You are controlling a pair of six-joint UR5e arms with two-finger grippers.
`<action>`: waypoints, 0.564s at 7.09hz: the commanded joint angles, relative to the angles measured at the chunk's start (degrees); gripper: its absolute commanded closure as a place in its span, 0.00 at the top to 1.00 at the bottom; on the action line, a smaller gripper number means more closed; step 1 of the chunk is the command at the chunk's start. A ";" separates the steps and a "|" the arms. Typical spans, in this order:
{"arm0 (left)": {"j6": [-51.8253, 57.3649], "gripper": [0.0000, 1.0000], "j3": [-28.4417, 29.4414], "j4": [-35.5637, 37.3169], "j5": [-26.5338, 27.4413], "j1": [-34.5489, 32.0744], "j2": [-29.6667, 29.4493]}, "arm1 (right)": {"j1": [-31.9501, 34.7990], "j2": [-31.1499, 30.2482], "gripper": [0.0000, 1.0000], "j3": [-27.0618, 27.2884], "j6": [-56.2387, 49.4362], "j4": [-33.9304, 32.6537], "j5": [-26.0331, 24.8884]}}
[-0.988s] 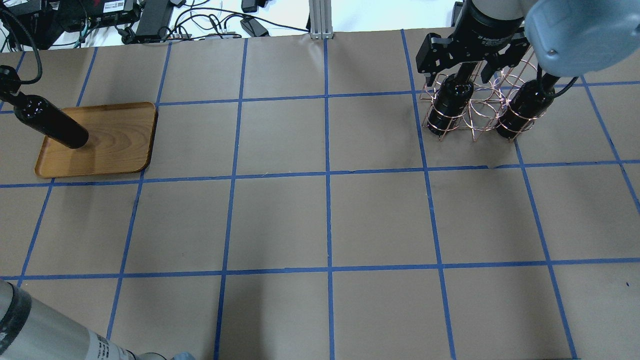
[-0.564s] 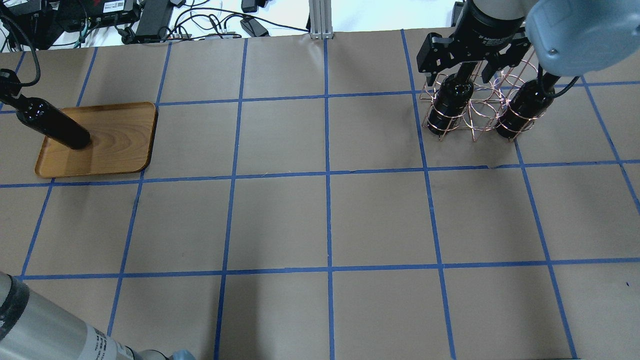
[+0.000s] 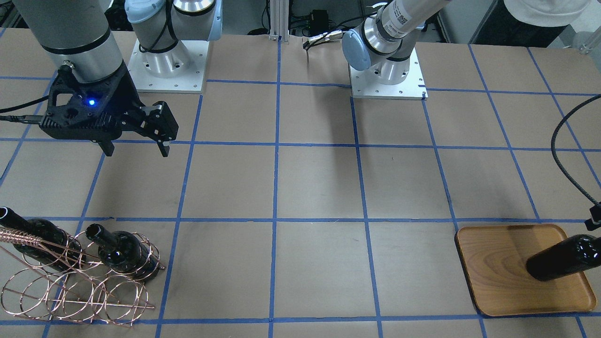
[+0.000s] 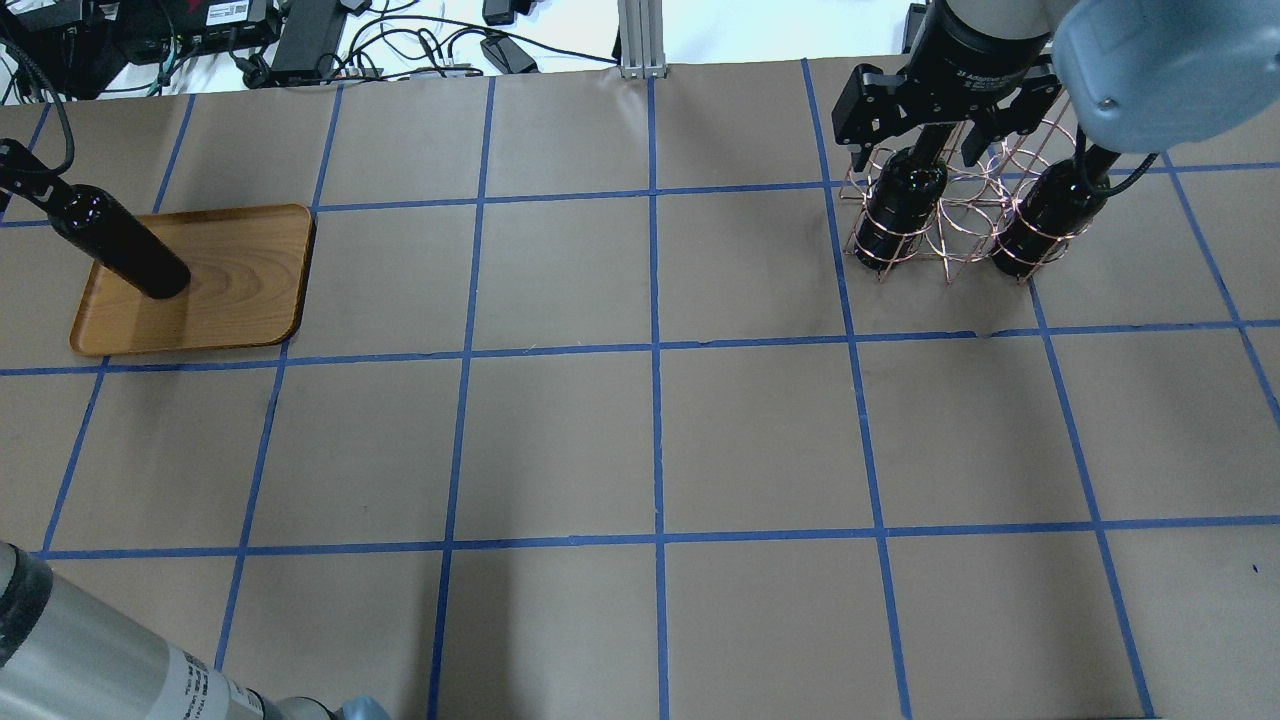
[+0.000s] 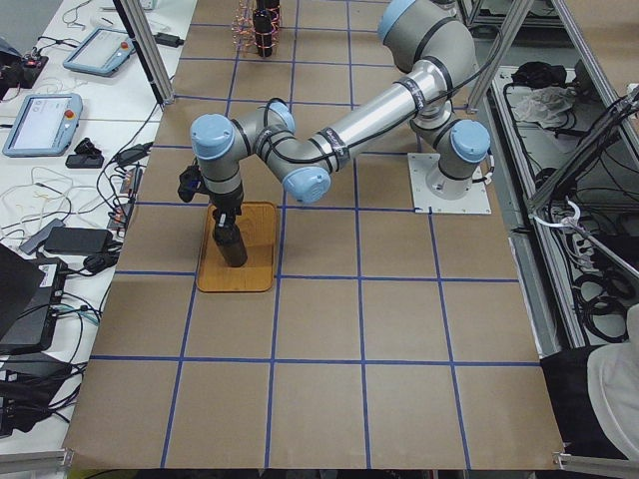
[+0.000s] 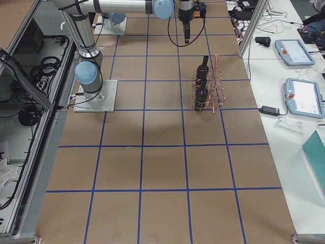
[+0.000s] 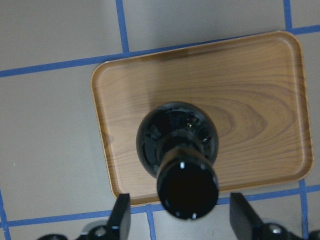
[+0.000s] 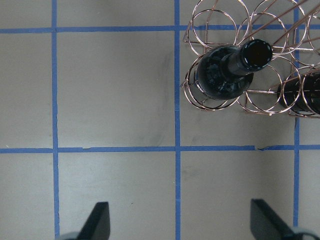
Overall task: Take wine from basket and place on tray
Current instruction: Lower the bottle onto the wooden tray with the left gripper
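Note:
One wine bottle (image 4: 125, 250) stands on the brown wooden tray (image 4: 240, 290) at the left; both also show in the front view, bottle (image 3: 558, 260) on tray (image 3: 497, 281). In the left wrist view my left gripper (image 7: 180, 219) is open, a finger on each side of the bottle's neck (image 7: 187, 187) and clear of it. Two more bottles (image 4: 900, 205) (image 4: 1045, 220) stand in the copper wire basket (image 4: 960, 215) at the far right. My right gripper (image 3: 136, 151) is open and empty, high above the table beside the basket (image 3: 70, 291).
Blue tape lines grid the brown paper table top. Cables and power supplies (image 4: 300, 30) lie past the far edge. An aluminium post (image 4: 640, 40) stands at the far middle. The left arm's forearm (image 4: 90, 660) crosses the near left corner.
The bottle on the tray has shifted slightly to the right in the overhead view, and its neck with it. The right gripper and the basket have not moved.

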 commanded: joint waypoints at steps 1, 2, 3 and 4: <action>0.42 0.92 0.00 -1.02 -0.06 1.35 2.70 | 0.00 -0.01 1.00 0.00 -0.16 0.09 -0.30; 0.42 0.92 0.00 -3.47 -1.37 1.53 5.07 | 0.00 -0.09 1.00 0.00 -0.17 0.09 -0.21; -0.54 0.92 0.00 -7.76 -2.34 0.40 8.58 | 0.00 -0.10 1.00 0.00 -0.25 0.09 -0.39; -2.29 0.92 -0.96 -9.71 -2.35 -1.79 11.74 | 0.00 -0.10 1.00 0.00 -0.25 0.09 -0.13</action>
